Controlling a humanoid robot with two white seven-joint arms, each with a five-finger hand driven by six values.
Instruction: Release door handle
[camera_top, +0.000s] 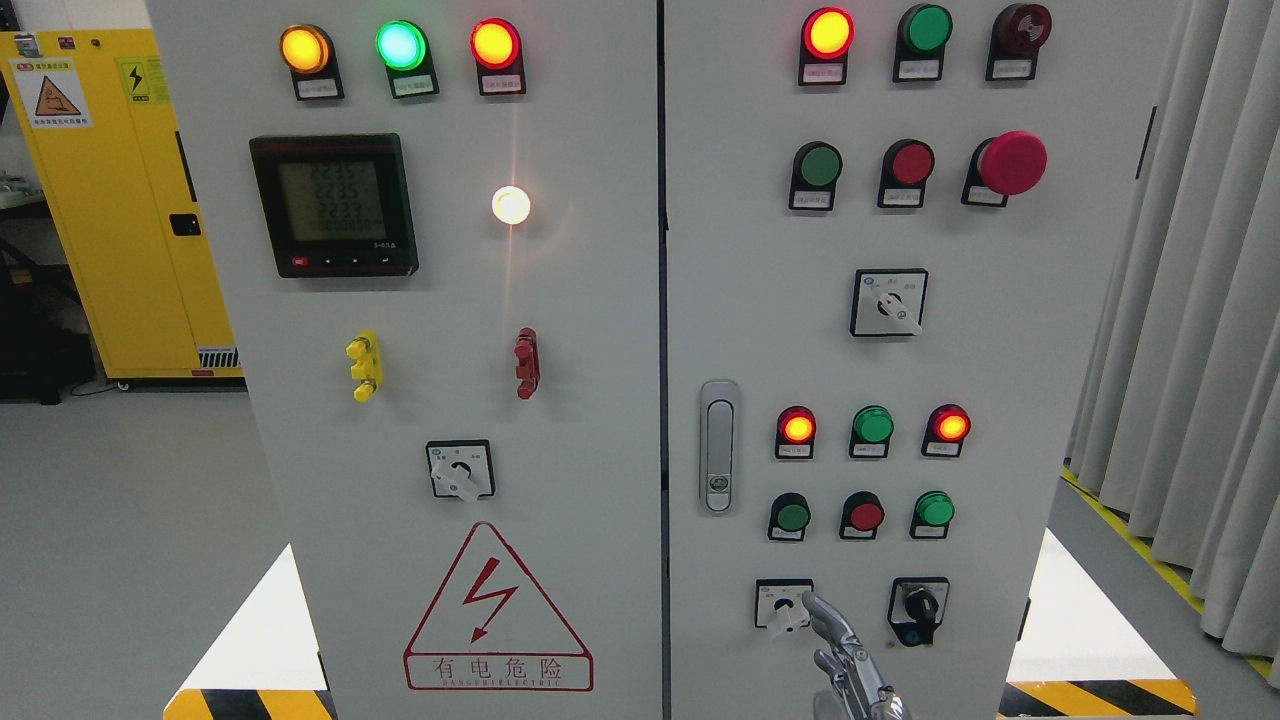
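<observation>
Door handle (717, 446): sat flush in its recess near the left edge of the right cabinet door (1000, 300), untouched, apparently already let go.
Right hand (845, 660): rose from the bottom edge, fingers extended, grasping nothing, below the handle and near a selector switch (783, 606).
Left hand: out of view.

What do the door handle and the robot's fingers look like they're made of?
The door handle looks like metal with a dull silver finish, perhaps plated or cast; its rim catches soft highlights. The hand at the bottom edge appears to be bare polished metal: its fingers show bright glints and dark jointed gaps. The cabinet door seems painted sheet steel, matte pale grey.
</observation>
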